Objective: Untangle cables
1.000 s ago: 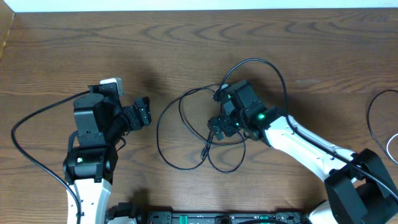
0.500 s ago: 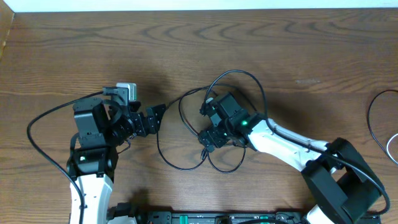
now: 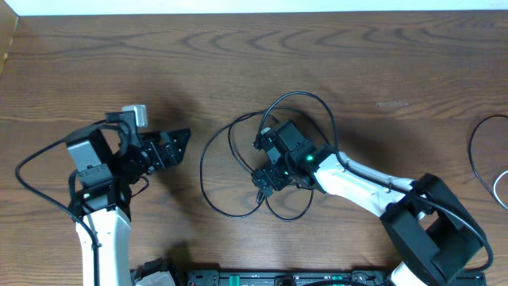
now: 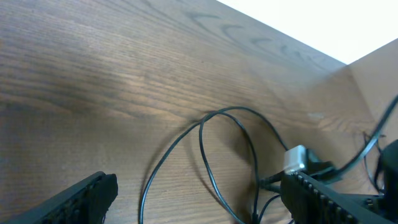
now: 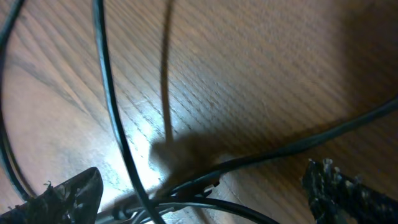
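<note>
A tangle of thin black cables (image 3: 201, 168) lies in loose loops at the table's centre. My right gripper (image 3: 267, 173) is down in the middle of the tangle, open. In the right wrist view its fingertips (image 5: 68, 194) straddle several crossing strands (image 5: 186, 182) without pinching them. My left gripper (image 3: 178, 148) hovers left of the tangle, open and empty, and points toward it. In the left wrist view two cable loops (image 4: 205, 140) lie on the wood ahead of the left gripper (image 4: 199, 202).
More cable lies at the table's right edge: a black loop (image 3: 474, 147) and a white-grey strand (image 3: 498, 187). Each arm trails its own thicker black wire (image 3: 32, 163). The table's far edge runs along the top.
My left gripper moved right toward the tangle, then drew back left. My right gripper shifted left into the tangle's centre and has stayed there since.
</note>
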### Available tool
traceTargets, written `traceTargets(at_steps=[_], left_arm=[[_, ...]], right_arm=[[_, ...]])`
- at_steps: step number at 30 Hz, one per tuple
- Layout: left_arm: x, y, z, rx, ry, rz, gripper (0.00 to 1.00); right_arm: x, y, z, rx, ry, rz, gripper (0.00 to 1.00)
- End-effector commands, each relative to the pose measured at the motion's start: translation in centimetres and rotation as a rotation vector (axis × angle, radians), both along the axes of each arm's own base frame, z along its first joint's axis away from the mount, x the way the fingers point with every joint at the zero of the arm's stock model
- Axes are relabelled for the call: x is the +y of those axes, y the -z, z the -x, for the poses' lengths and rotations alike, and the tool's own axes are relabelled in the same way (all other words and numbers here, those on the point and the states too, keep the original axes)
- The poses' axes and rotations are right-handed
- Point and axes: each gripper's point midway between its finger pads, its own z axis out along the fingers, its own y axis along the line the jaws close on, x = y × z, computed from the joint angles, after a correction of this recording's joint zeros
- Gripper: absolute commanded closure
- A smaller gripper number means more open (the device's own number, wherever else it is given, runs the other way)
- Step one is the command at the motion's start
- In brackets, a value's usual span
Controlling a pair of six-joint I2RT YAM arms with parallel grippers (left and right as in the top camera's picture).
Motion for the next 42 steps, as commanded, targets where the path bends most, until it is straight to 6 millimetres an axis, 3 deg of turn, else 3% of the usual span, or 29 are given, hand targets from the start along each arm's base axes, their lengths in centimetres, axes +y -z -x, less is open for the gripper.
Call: traceTargets(at_steps=[1, 5, 7, 9, 10, 11, 12, 14, 19, 23, 36, 39, 42], left_arm=[[-0.5, -0.7, 0.3, -0.026, 0.043, 0.046, 0.11], [-0.6, -0.7, 0.4, -0.027, 0.046, 0.049, 0.11], [-0.6, -0.7, 0.4, -0.027, 0.047, 0.050, 0.11], [-0.6, -0.7, 0.4, -0.027, 0.049, 0.052, 0.11], [-0.7, -0.7, 0.4, -0.028, 0.050, 0.054, 0.11], [-0.7, -0.7, 0.4, -0.028, 0.050, 0.054, 0.11], [-0.7, -0.7, 0.4, -0.028, 0.051, 0.054, 0.11], [-0.7, -0.7, 0.4, -0.028, 0.051, 0.054, 0.11], [-0.7, -0.6, 0.5, -0.021, 0.051, 0.057, 0.11], [-0.9, -0.8, 0.6, -0.025, 0.061, 0.066, 0.11], [-1.1, -0.7, 0.8, -0.012, 0.066, 0.078, 0.11], [-1.1, -0.7, 0.8, -0.013, 0.066, 0.078, 0.11], [-1.1, -0.7, 0.8, -0.012, 0.066, 0.078, 0.10]], right_arm=[[-0.1, 1.9, 0.7, 0.051, 0.009, 0.025, 0.01], [0.0, 2.3, 1.0, 0.063, 0.014, 0.031, 0.01], [0.1, 2.3, 1.0, 0.060, 0.013, 0.027, 0.07], [0.2, 2.2, 0.9, 0.060, 0.021, 0.023, 0.33], [0.2, 2.2, 0.8, 0.060, 0.023, 0.020, 0.35], [0.3, 2.2, 0.8, 0.058, 0.023, 0.018, 0.46], [0.3, 2.1, 0.8, 0.061, 0.033, 0.015, 0.60], [0.4, 2.1, 0.6, 0.066, 0.055, 0.004, 0.99], [0.9, 1.4, 0.1, 0.065, 0.082, -0.015, 0.99], [1.2, -0.2, -1.4, 0.040, 0.101, -0.005, 0.99], [-1.3, -12.1, -9.7, -0.121, 0.235, 0.102, 0.99], [-2.0, -12.7, -10.2, -0.101, 0.255, 0.085, 0.99], [-2.9, -11.9, -9.9, -0.061, 0.262, 0.100, 0.99]])
